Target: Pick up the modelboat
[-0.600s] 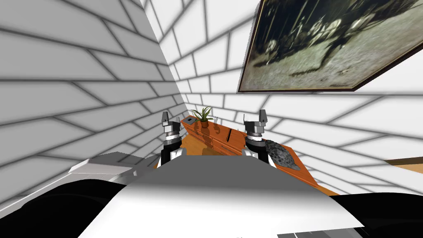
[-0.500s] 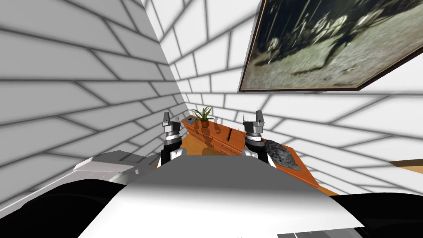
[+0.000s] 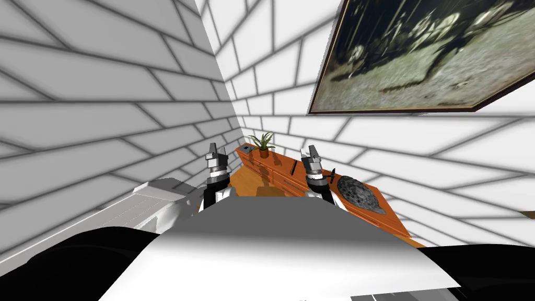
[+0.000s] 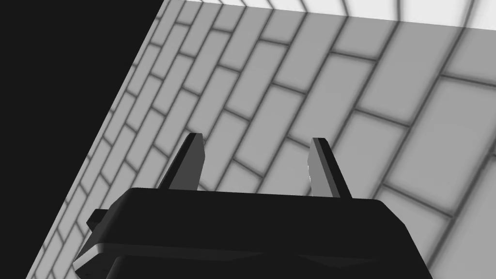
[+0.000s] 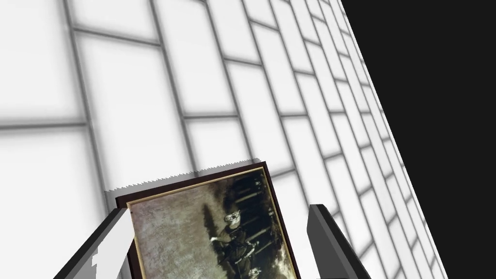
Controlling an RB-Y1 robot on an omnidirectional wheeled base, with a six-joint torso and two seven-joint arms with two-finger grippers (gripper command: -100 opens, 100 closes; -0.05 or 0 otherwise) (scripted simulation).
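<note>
Whole view shifted since a moment ago: my own move, not things'. Sideboard (image 3: 389, 220) ahead along wall. Cannot tell which small item on it is modelboat. My left gripper (image 3: 214, 151) and right gripper (image 3: 312, 153) raised, fingers spread, empty. Approach unfinished.

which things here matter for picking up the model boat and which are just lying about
For the job: model boat, not yet made out, the sideboard.
Just lying about: potted plant, small dark box, dark stick, picture on the wall.
</note>
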